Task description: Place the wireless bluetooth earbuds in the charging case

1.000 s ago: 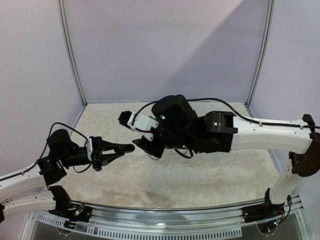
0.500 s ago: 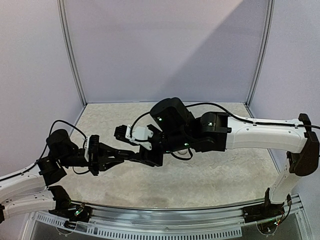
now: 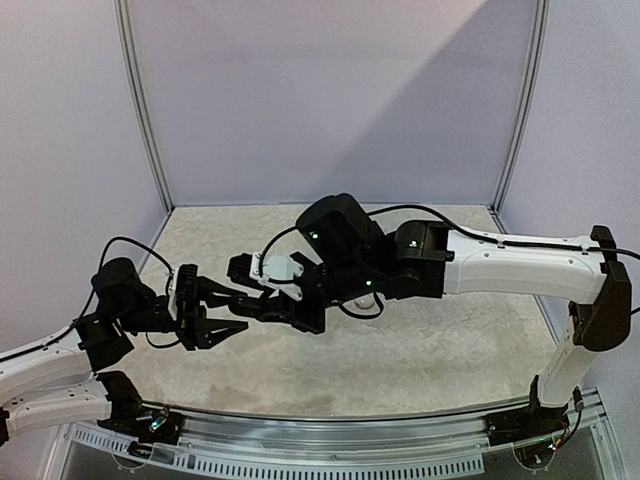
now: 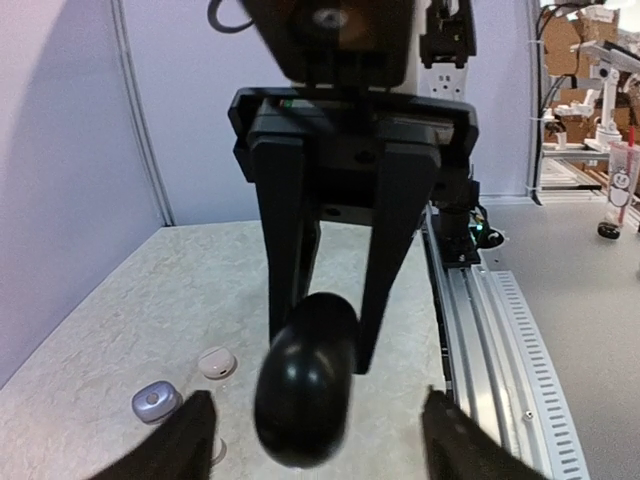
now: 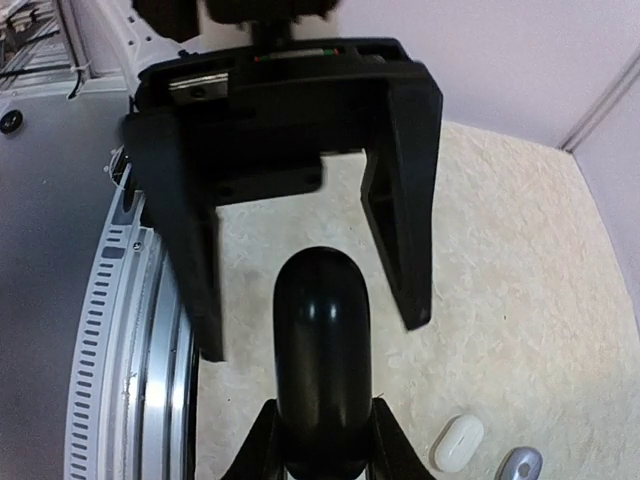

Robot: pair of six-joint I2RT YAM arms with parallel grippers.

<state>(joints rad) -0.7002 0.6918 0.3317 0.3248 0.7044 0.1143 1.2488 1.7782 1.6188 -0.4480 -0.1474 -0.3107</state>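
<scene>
Overhead, your two arms meet above the left half of the table (image 3: 430,350). The left gripper (image 3: 243,311) has its fingers spread in a fork, and the right gripper (image 3: 262,306) reaches into that fork from the right. Whatever sits between them is black on black here (you cannot pick it out), and the arms hide the table under them.

From the left wrist, the right gripper faces you, its two fingers pinching a black charging case (image 4: 303,385) by its upper end. The case runs roughly up and down in this picture, tilted a little, with its rounded free end lowest. It is blurred, and no lid seam shows. The left gripper's own fingers (image 4: 190,440) appear only at the bottom edge, cut off, one on each side of the case and clear of it. Low at the left, a white case (image 4: 215,362) and a greyish case (image 4: 155,403) lie on the table, near each other but apart.

From the right wrist, the case runs straight up the picture from between that gripper's own fingers (image 5: 258,440), which are cut by the bottom edge and pressed on its lower end. Its rounded end points at the left gripper, whose fingers stand on either side without touching. Both small cases lie at the bottom right, the greyish one at the very edge.
</scene>
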